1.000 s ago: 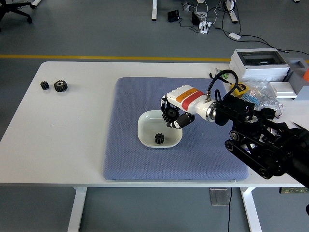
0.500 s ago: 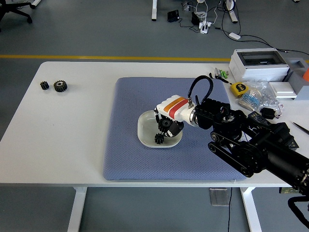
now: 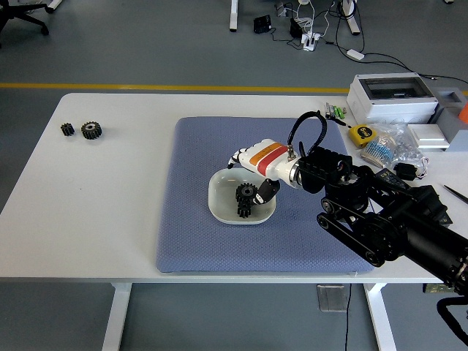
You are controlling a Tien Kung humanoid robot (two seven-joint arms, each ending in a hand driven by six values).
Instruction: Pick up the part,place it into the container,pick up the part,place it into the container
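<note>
Your right hand (image 3: 252,170) hangs over the white container (image 3: 219,199), fingers spread, two gears (image 3: 245,199) inside; bare mat (image 3: 191,175) from 7 to 11 o'clock.

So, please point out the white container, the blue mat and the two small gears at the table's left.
white container (image 3: 217,199), head view, its left wall.
blue mat (image 3: 197,153), head view, bare part.
two small gears (image 3: 91,130), head view, larger gear's top.

Bright, even overhead light fills the scene; the white tabletop (image 3: 124,212) shows no glare, and shadows stay soft and short. Focus is sharp throughout; no motion blur.
</note>
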